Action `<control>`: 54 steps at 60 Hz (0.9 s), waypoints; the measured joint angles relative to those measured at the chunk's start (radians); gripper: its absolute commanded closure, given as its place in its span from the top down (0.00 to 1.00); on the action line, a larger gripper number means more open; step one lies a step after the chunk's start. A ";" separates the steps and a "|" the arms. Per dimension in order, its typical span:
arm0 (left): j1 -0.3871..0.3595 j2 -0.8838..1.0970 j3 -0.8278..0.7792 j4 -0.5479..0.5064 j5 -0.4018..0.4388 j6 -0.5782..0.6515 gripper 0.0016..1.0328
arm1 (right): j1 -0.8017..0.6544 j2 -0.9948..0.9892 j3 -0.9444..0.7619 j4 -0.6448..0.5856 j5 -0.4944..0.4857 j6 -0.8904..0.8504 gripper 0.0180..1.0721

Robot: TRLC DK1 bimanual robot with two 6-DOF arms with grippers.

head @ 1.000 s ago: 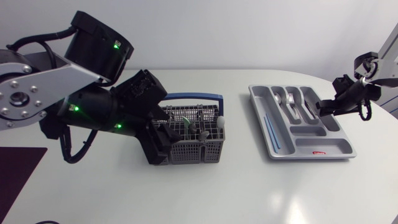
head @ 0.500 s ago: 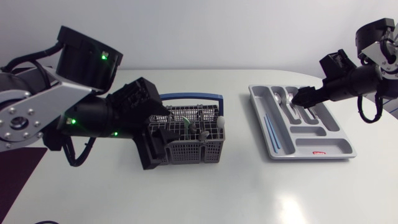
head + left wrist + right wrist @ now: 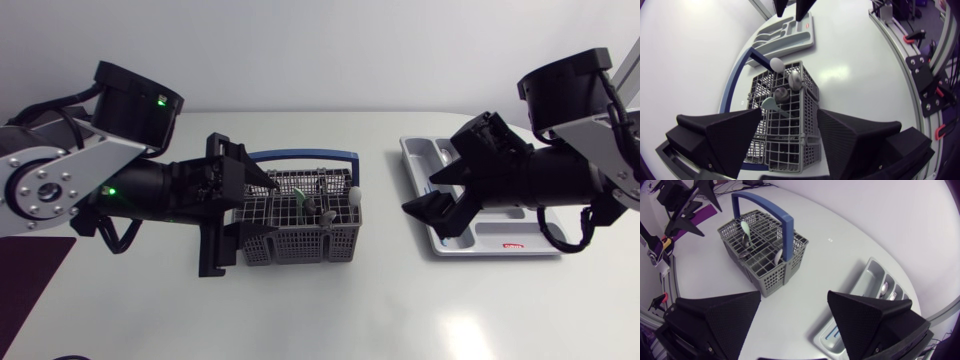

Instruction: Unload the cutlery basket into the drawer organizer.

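Standing near the table's middle, the cutlery basket [image 3: 300,232] is faced at its left end by the left gripper [image 3: 250,212], spread wide and empty. Spoons [image 3: 312,204] stand upright inside. The right gripper [image 3: 425,205], also spread and empty, is farther off, by the drawer organizer [image 3: 500,250].

The left arm [image 3: 130,185] stretches inward from its side, and the left gripper [image 3: 790,117] is spread wide and empty. The right arm [image 3: 560,170] extends toward the middle, and the right gripper [image 3: 795,300] is likewise parted, holding nothing.

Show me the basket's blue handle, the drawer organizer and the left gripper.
blue handle [image 3: 762,204]: right wrist view, its top bar.
drawer organizer [image 3: 505,236]: head view, bare near compartment.
left gripper [image 3: 790,113]: left wrist view, midway between fingertips.
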 measured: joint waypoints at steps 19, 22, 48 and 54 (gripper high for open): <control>-0.049 0.097 0.021 0.019 -0.148 0.216 0.83 | 0.075 -0.026 -0.037 0.001 0.028 0.001 0.91; -0.059 0.105 0.032 0.026 -0.175 0.241 0.83 | 0.080 -0.028 -0.047 0.001 0.028 0.001 0.91; -0.159 0.220 0.121 0.063 -0.371 0.383 0.65 | 0.098 -0.113 -0.089 0.000 0.028 0.000 0.91; -0.169 0.249 0.138 0.072 -0.407 0.410 0.55 | 0.098 -0.141 -0.102 0.000 0.028 0.000 0.91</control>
